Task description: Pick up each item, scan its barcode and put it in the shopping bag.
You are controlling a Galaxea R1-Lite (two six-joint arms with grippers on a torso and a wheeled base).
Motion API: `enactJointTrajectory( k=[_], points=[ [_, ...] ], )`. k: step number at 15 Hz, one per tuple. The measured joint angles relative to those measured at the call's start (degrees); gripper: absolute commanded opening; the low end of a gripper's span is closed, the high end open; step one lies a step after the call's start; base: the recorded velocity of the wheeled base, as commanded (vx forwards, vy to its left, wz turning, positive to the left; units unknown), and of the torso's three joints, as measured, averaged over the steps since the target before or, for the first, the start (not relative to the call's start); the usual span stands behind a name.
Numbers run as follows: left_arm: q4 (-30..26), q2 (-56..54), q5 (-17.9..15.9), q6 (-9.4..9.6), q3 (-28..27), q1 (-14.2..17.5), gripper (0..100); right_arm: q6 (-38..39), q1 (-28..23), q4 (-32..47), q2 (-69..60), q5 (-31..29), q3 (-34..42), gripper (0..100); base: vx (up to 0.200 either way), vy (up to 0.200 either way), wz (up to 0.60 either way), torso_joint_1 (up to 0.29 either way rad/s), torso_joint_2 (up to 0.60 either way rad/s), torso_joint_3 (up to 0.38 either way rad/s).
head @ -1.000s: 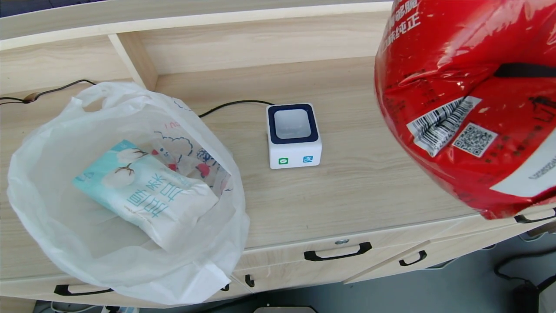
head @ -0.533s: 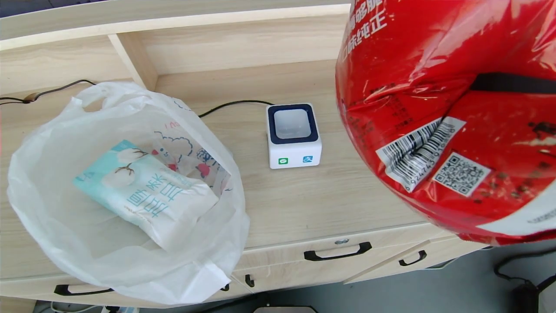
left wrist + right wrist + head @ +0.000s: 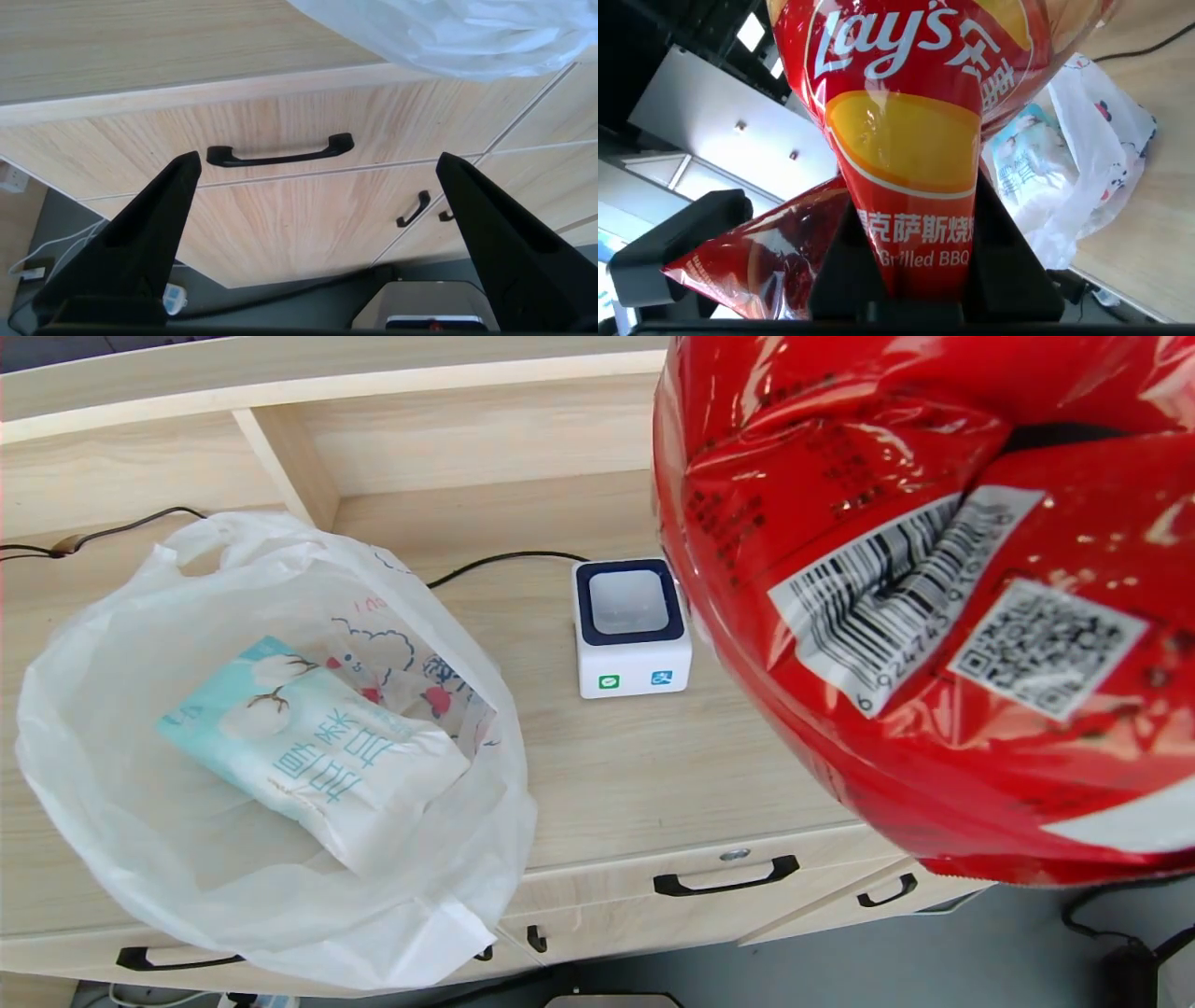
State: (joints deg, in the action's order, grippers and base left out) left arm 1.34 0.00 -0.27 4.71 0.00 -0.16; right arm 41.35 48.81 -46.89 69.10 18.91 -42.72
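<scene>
A red chip bag [image 3: 896,569] hangs high at the right, close to the head camera, its barcode [image 3: 878,607] and QR label facing up. In the right wrist view my right gripper [image 3: 915,257] is shut on the chip bag [image 3: 906,140], pinching its lower end. The white scanner [image 3: 633,625] stands mid-counter, with the chip bag's left edge overlapping its right side in view. A white shopping bag [image 3: 112,644] lies open at the left with a pale blue tissue pack [image 3: 308,747] inside. My left gripper [image 3: 318,243] is open and holds nothing, low in front of the drawers.
The wooden counter [image 3: 635,775] has a shelf divider [image 3: 285,462] at the back and a black cable [image 3: 495,560] running to the scanner. Drawers with black handles [image 3: 726,877] line the front; one drawer handle [image 3: 280,152] is near the left gripper.
The chip bag has moved left and nearer the head camera, from the counter's right end to beside the scanner. Its barcode looks larger. The shopping bag and scanner stayed put.
</scene>
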Motion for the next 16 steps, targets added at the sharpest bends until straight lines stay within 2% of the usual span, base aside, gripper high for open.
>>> enactJointTrajectory(
  k=[4, 10, 13, 16],
  points=[
    [-0.17, 0.0, 0.02, -0.04, 0.0, 0.0, 100, 0.2, 0.44, -3.91, 1.9, 0.05, 2.12, 0, 0.0, 0.0, 0.0, 0.0, 0.0, 0.0],
    [-0.23, 0.0, 0.0, -0.04, 0.0, 0.0, 100, -1.26, 0.72, -4.18, 2.84, -0.44, 2.19, 0, 0.0, 0.0, 0.0, 0.0, 0.0, 0.0],
    [-0.22, 0.0, 0.02, -0.06, 0.0, 0.0, 100, -15.82, -1.44, -2.77, 2.68, -2.44, 2.93, 0, 0.0, 0.0, 0.0, 0.0, 0.0, 0.0],
    [-0.17, 0.0, 0.02, -0.11, 0.0, 0.0, 100, -34.16, -5.62, 6.79, 3.12, -11.01, -0.3, 0, 0.0, 0.0, 0.0, 0.0, 0.0, 0.0]
  ],
)
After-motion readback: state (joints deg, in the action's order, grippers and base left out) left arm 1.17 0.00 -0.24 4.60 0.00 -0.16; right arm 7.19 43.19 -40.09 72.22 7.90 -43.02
